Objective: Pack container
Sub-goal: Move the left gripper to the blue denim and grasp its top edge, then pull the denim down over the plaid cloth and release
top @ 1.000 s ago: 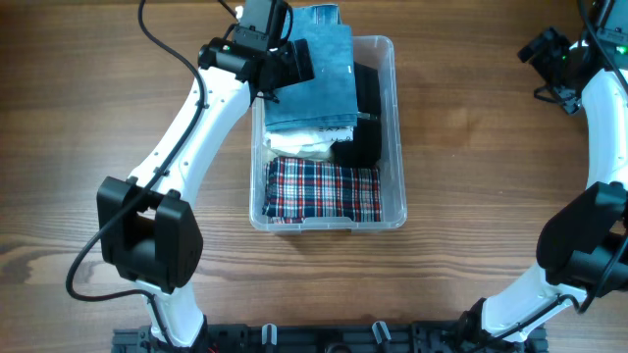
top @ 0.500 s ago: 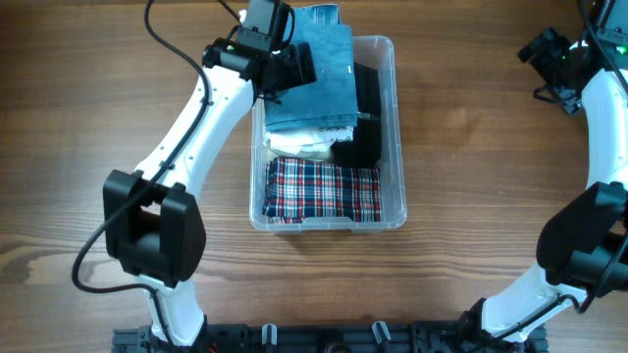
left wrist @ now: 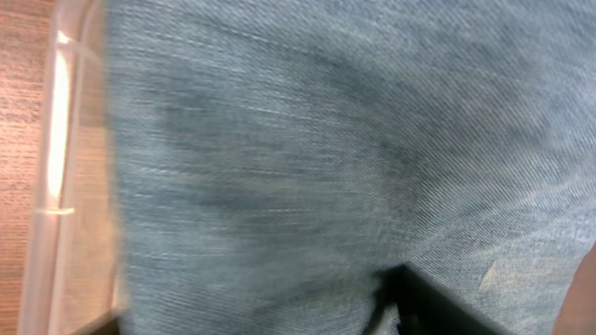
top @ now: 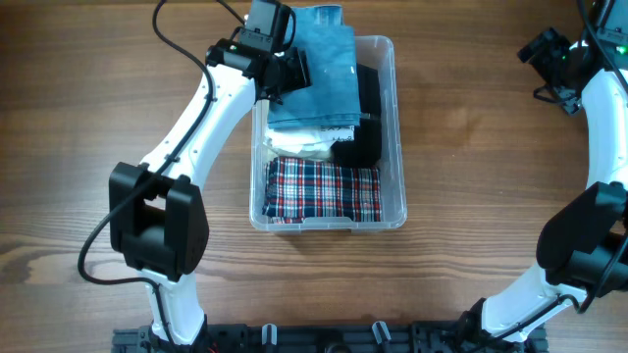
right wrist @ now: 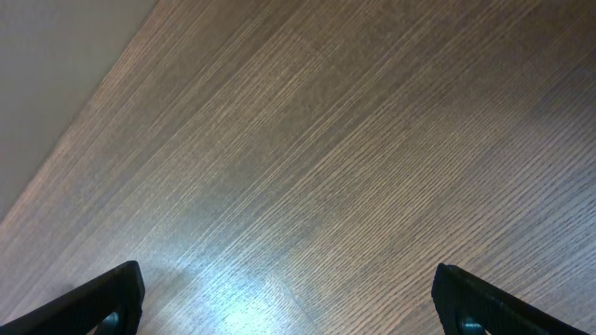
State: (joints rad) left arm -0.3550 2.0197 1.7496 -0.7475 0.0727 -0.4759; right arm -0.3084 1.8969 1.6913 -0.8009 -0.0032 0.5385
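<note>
Moved: L arm's elbow block sits further right in overhead than 1 s ago; L hand (top: 287, 67) crept slightly down-frame; R arm unchanged.
L hand: at upper-left corner of container (top: 396, 137), against folded denim (top: 319, 74); wrist cam filled w/ denim, so can't tell its opening or grip.
R hand (right wrist: 298, 312): fingers wide apart, nothing btwn them, over bare wood surface (right wrist: 326, 140).
Container: clear tub, top-centre of overhead, on surface.
Inside: denim at upper end, overhanging top rim; white cloth (top: 299, 145) below it; black item (top: 363, 118) along right side; plaid cloth (top: 324, 188) at lower end.
</note>
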